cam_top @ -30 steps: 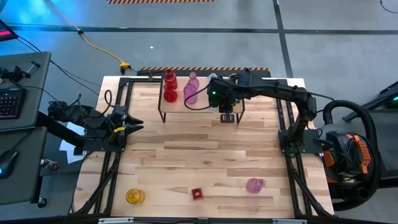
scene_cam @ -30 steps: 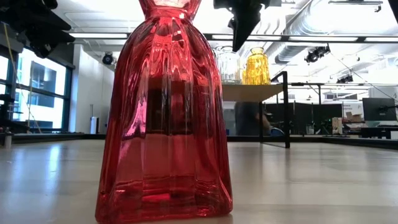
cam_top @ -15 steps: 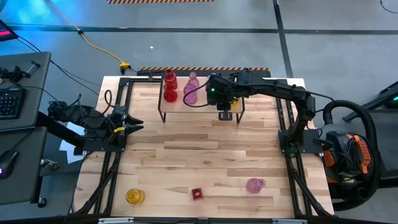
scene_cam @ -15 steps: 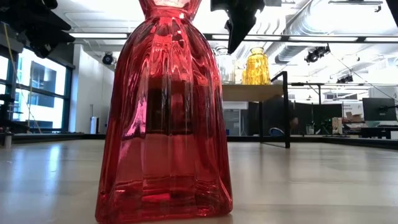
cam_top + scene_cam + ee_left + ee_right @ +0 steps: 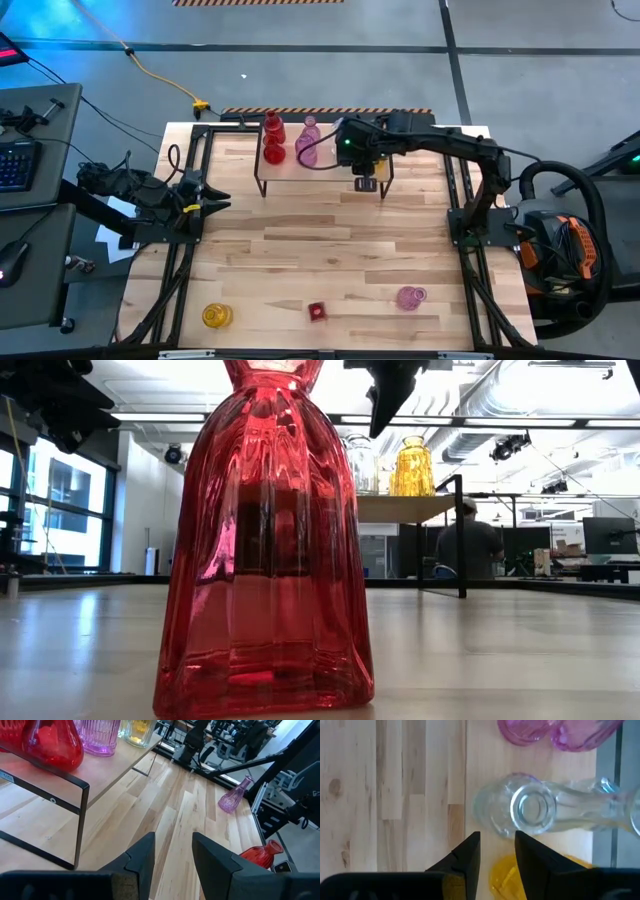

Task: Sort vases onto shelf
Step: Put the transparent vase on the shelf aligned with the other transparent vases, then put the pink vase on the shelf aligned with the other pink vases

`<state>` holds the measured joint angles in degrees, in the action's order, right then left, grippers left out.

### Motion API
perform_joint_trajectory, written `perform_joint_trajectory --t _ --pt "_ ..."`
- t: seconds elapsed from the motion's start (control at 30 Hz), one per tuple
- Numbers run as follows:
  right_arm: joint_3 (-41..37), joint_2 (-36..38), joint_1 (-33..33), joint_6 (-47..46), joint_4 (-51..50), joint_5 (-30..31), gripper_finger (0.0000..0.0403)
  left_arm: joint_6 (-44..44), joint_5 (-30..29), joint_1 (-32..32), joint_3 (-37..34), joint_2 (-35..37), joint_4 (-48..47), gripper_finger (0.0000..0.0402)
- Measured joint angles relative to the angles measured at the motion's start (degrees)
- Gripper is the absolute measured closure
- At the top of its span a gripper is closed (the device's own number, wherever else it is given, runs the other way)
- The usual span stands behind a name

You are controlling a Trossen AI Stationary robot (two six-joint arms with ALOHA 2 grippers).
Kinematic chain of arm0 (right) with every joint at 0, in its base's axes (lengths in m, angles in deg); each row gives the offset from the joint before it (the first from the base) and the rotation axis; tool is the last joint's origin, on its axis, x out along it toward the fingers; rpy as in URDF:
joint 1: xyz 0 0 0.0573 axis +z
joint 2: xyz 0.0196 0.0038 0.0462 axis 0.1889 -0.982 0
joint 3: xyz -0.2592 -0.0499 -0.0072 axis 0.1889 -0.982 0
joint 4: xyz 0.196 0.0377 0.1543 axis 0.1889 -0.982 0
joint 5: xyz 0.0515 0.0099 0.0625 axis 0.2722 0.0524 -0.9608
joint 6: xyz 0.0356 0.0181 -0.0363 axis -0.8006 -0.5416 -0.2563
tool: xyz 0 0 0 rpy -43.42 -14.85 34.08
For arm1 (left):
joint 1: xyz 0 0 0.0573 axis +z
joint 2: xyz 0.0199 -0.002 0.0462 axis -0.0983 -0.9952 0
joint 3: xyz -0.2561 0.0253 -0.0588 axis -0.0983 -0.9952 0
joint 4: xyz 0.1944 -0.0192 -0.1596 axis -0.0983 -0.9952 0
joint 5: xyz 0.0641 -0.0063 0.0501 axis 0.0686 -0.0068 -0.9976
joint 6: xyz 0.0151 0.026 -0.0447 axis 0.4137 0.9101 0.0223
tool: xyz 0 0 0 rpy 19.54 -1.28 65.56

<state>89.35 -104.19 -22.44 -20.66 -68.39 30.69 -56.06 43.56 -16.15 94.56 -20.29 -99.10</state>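
The shelf point(image 5: 300, 178) stands at the table's far side. On it are two red vases point(image 5: 272, 140) and two pink vases point(image 5: 307, 142), each resting on its base. Two clear vases point(image 5: 530, 810) and two yellow vases point(image 5: 504, 872) also stand on it. My right gripper point(image 5: 497, 842) hangs open above the shelf's near edge point(image 5: 365, 186), just in front of the clear vases, holding nothing. My left gripper point(image 5: 172, 842) waits open at the table's left side point(image 5: 222, 200). A yellow vase point(image 5: 216, 316), a red vase point(image 5: 317, 311) and a pink vase point(image 5: 410, 297) are on the table near its front edge.
The low view is largely filled by the red vase point(image 5: 265, 540), with the shelf point(image 5: 410, 508) behind it. Black frame rails point(image 5: 185, 250) run along both table sides. Bare tabletop lies between the shelf and the front row of vases. A person point(image 5: 470, 545) sits in the room beyond.
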Motion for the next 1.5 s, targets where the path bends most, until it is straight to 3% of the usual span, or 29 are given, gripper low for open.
perform_joint_trajectory --t 0.5,1.03,1.2,1.5 --pt "7.5 0.29 6.04 -10.96 -13.93 -0.08 0.03 0.0 0.0 -0.01 -0.02 -0.02 -0.01 0.0282" --pt "7.42 -0.29 20.95 -27.51 -11.81 0.74 0.03 -0.02 0.0 0.01 -0.02 0.0 -0.01 0.0282" --pt "7.4 -2.61 26.16 -32.76 -7.67 3.45 0.03 0.0 0.0 -0.01 -0.02 -0.01 -0.01 0.0282" --pt "7.38 -8.12 33.08 -38.72 -0.41 2.18 0.03 -0.01 0.0 -0.02 -0.02 -0.02 0.02 0.0282"
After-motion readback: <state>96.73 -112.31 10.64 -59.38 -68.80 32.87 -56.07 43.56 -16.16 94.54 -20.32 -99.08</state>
